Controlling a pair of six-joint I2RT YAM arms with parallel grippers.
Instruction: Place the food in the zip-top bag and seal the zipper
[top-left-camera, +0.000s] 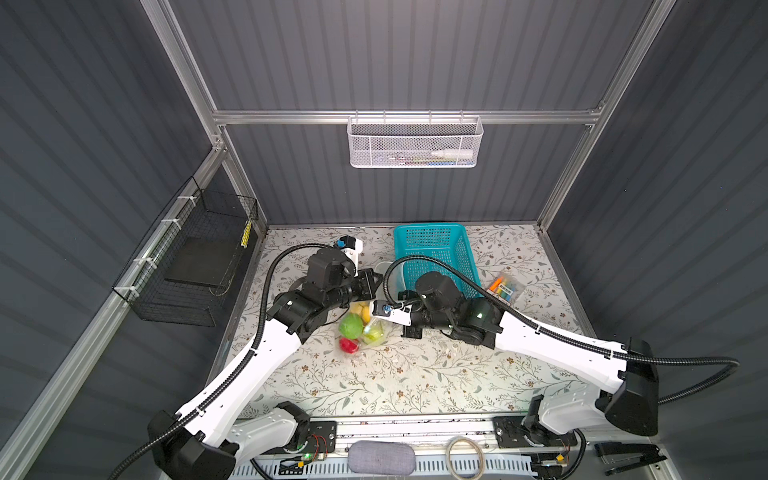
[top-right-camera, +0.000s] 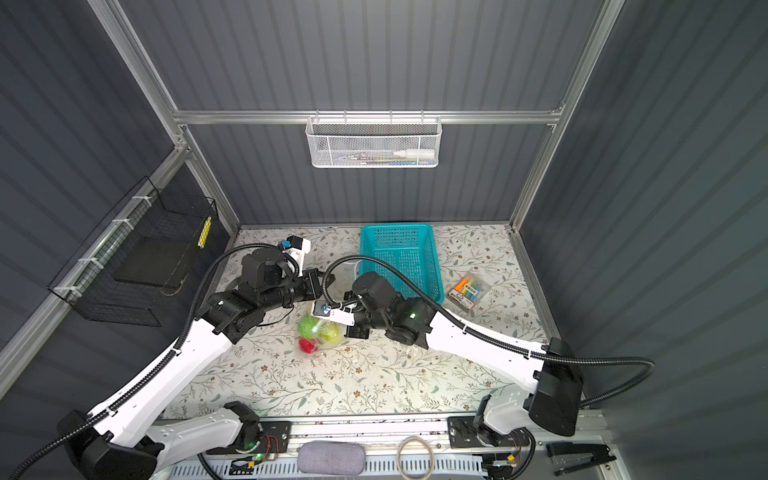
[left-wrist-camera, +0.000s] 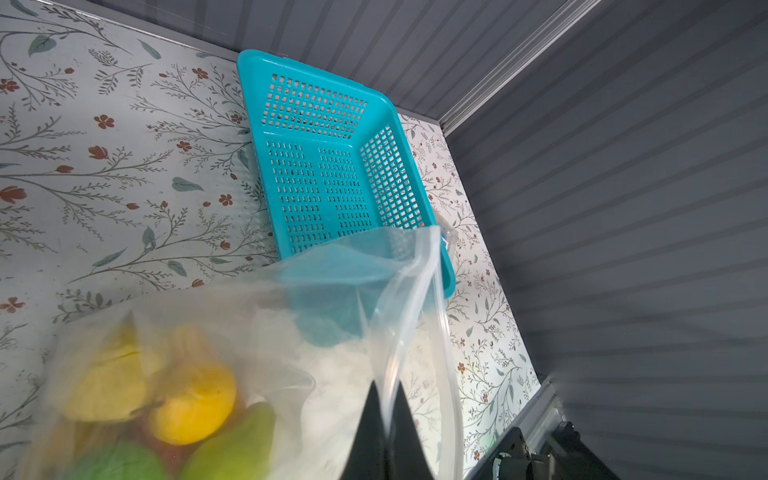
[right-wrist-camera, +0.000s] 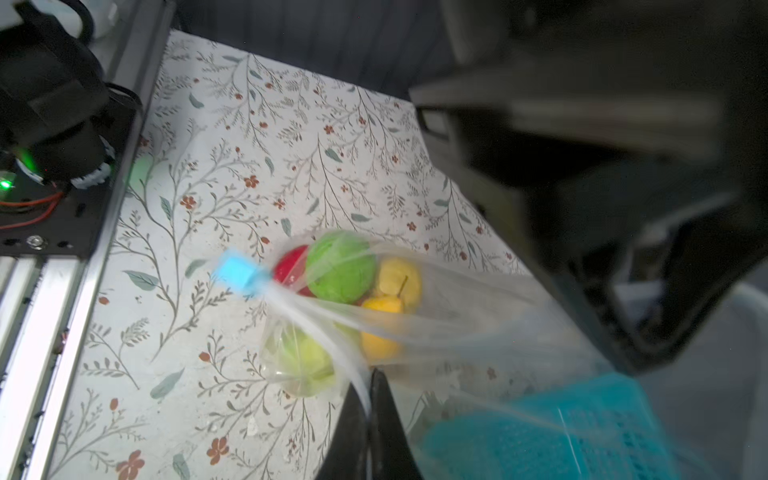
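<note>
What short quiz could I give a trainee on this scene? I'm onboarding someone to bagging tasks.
1. True or false: the teal basket holds food.
2. The food lies: A in the zip-top bag, B in the basket, C loose on the table.
3. Fill in: both arms' jaws are shut on the ___.
Key: 1 false; 2 A; 3 zip-top bag.
</note>
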